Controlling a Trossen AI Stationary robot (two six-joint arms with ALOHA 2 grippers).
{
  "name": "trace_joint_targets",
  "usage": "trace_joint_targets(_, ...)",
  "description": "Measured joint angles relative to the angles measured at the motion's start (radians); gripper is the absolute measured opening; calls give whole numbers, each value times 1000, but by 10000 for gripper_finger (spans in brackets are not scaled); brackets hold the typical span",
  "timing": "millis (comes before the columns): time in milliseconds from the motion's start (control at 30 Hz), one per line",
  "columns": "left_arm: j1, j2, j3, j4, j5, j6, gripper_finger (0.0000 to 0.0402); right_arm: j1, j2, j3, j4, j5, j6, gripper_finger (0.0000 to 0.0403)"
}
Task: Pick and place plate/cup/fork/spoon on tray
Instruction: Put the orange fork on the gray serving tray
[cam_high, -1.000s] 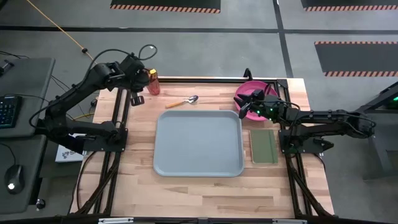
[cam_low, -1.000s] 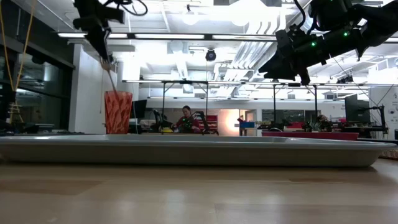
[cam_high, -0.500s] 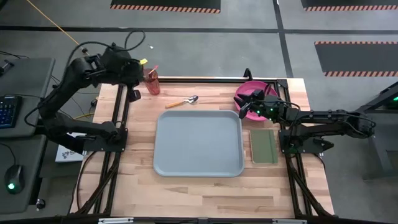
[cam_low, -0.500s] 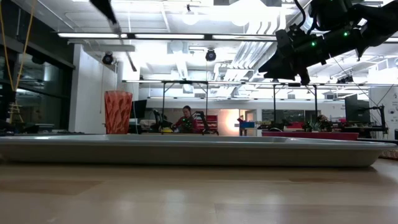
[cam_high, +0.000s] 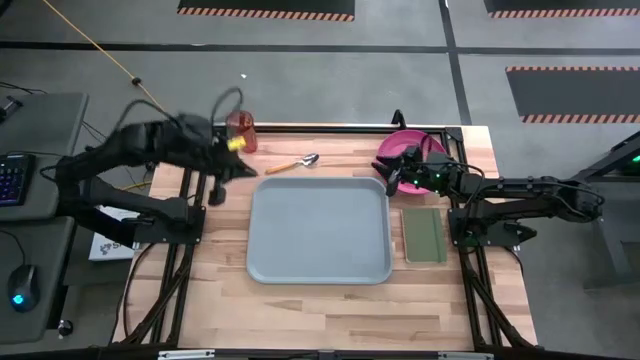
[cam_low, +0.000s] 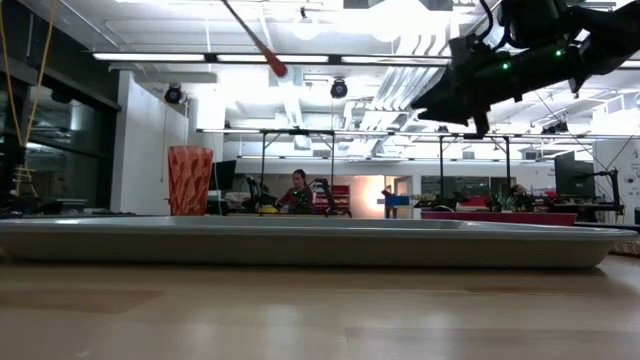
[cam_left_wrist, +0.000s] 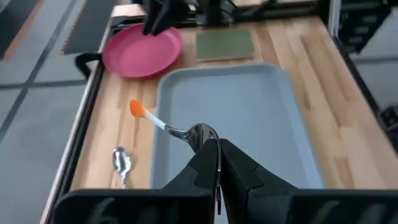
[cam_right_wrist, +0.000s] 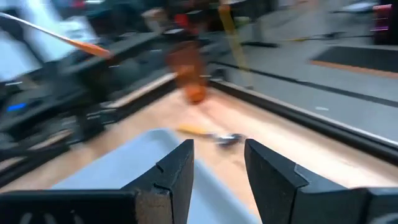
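Note:
My left gripper (cam_left_wrist: 217, 165) is shut on a slim metal fork with an orange-tipped handle. It hangs in the air over the table's left side, by the pale blue-grey tray's (cam_high: 318, 228) far-left corner, and is blurred in the high view (cam_high: 236, 165). The red-orange cup (cam_high: 241, 128) stands upright at the far left and shows in the low view (cam_low: 190, 180). A spoon (cam_high: 295, 163) lies beyond the tray. My right gripper (cam_high: 392, 176) is open and empty, above the near-left rim of the pink plate (cam_high: 405, 148). My left gripper pinches the fork at its shiny metal head end (cam_left_wrist: 200, 133) between its two shut fingers. The handle sticks out ahead of the fingers to its orange tip (cam_left_wrist: 136, 109). The fork is lifted clear. In the low view it slants down, orange tip (cam_low: 277, 68) lowest.
A dark-green pad (cam_high: 424, 235) lies right of the tray, near the right arm's base. Black frame rails run along the table's left and right sides. The wood in front of the tray is bare. A person sits far off in the room (cam_low: 298, 190).
My left gripper has drawn the fork up out of the cup. It pulled back toward the table's left edge, then swung toward the near side and the tray's far-left corner. The cup stays upright where it was. My right gripper has shifted slightly toward the tray.

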Motion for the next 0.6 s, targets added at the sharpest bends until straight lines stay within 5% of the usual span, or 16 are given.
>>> trace_joint_targets(133, -110, -30, -173, 95, -111, 0, 0, 10, 21, 0, 71, -165, -6, 135)
trace_joint_targets(467, -392, -14, -472, 374, -218, -18, 0, 102, 188, 4, 312, -306, -51, 135)
trace_joint_targets(600, -518, 12, -537, 515, -380, 33, 0, 150, 264, 70, 313, -428, -50, 135)
